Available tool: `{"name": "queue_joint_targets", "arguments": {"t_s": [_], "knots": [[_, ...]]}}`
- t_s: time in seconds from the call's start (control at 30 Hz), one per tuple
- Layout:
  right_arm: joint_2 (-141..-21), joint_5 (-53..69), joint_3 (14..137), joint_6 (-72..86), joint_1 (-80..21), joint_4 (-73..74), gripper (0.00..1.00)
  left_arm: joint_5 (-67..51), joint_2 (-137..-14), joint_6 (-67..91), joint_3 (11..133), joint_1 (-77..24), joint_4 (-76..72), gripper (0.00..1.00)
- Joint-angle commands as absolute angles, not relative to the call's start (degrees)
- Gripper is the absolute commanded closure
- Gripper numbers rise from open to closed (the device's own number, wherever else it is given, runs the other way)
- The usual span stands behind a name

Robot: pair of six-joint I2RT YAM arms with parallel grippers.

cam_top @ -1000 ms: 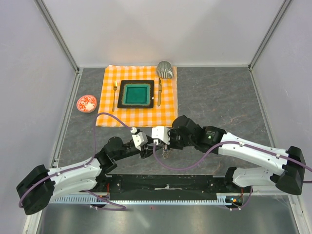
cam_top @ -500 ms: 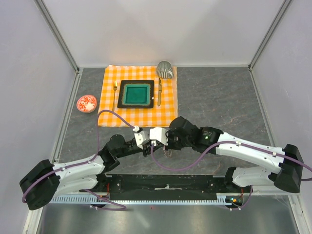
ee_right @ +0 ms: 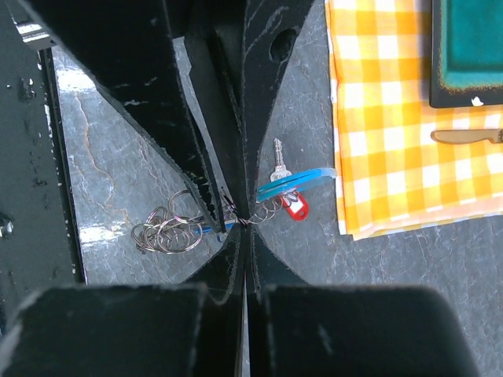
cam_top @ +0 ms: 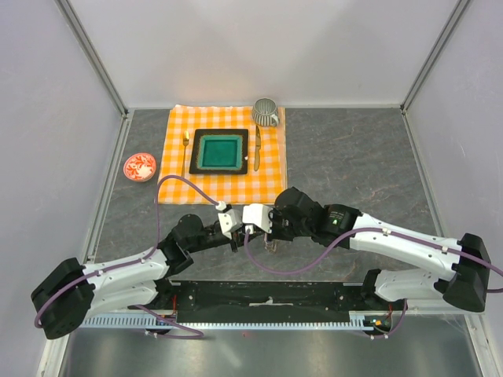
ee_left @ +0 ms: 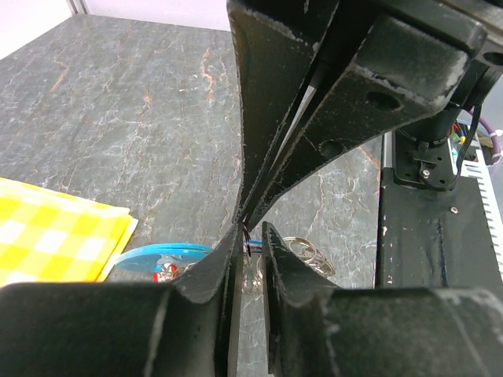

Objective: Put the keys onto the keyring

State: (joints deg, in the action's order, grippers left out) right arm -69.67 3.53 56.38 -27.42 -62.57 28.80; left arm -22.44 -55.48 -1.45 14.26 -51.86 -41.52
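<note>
My two grippers meet tip to tip high over the grey table, just in front of the checked cloth. The right gripper point(ee_right: 247, 225) point(cam_top: 267, 232) is shut on a thin wire loop of the keyring point(ee_right: 165, 232), a bunch of silvery rings hanging in the air. The left gripper point(ee_left: 251, 236) point(cam_top: 250, 232) stands narrowly open, with that same loop in its gap. The keys point(ee_right: 277, 161) hang beside the rings, one with a red tag point(ee_right: 295, 208) and one with a curved blue tag point(ee_right: 297, 181). In the left wrist view the blue tag point(ee_left: 157, 255) and rings point(ee_left: 310, 253) show behind my fingers.
An orange checked cloth point(cam_top: 224, 153) at the back holds a green square plate point(cam_top: 221, 151), a gold fork point(cam_top: 185, 153), a knife point(cam_top: 257, 141) and a ribbed cup point(cam_top: 266, 111). A small red dish point(cam_top: 140, 166) sits to its left. The arms' black base rail point(cam_top: 267, 294) runs along the near edge.
The left gripper has narrowed around the thin loop and edged slightly toward the right gripper. The right gripper has stayed shut in place.
</note>
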Motion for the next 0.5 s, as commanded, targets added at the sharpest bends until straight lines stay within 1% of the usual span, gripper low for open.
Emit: {"name": "queue_joint_targets", "arguments": {"t_s": [0.0,0.13,0.47], "knots": [[-69.43,3.16,56.25,-27.86,-63.28,25.31,1.00,-21.71,-55.64,-5.01,17.40,-52.21,-36.66,0.81],[-69.35,3.16,56.25,-27.77,-63.28,25.31,1.00,-21.88,-56.07,-5.10,18.10,-52.21,-35.60,0.84],[-69.08,2.81,56.16,-27.25,-63.28,24.79,1.00,-21.36,-57.57,-5.36,19.07,-52.21,-33.49,0.82]]}}
